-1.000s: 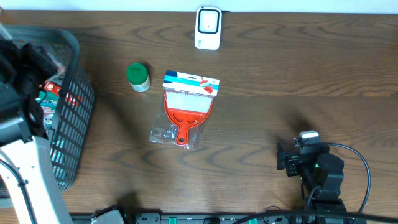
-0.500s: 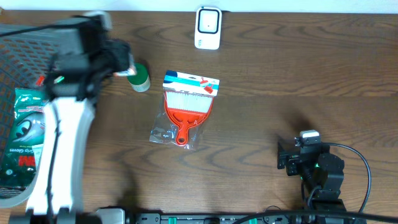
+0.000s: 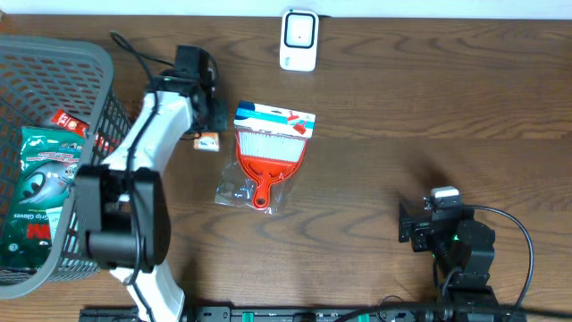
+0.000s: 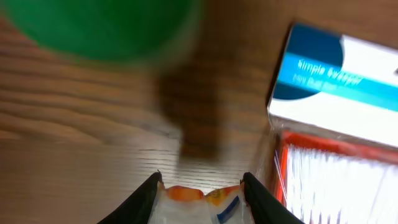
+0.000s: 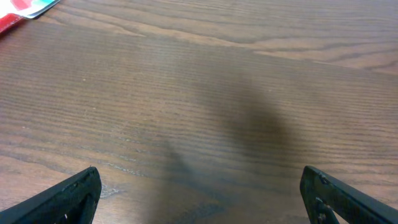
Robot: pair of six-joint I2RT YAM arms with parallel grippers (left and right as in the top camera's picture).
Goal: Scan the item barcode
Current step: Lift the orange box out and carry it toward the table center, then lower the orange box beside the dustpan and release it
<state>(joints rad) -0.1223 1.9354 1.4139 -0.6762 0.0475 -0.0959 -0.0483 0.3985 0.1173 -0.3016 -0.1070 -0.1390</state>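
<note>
Two arms in view, and only your left one has anything in it. The left gripper has its jaws pinched on a small packet (white with some orange and a bit of blue, print too blurry to read). I can't tell whether the packet is touching the table or just above it. From overhead it sits just left of the dustpan pack, level with the bottom of that pack's blue-and-white top card. It's well apart from the white scanner, which is up at the far edge of the table. In your left wrist view the packet pokes up between the two fingers at the bottom of the frame. A blurry green lid is beyond them on the left, and the dustpan pack is on the right. The grey basket is over at the left edge of the table, right beside your left arm, with a green bag lying inside. Your right gripper is parked near the front right of the table, jaws spread wide with only bare wood between them.
</note>
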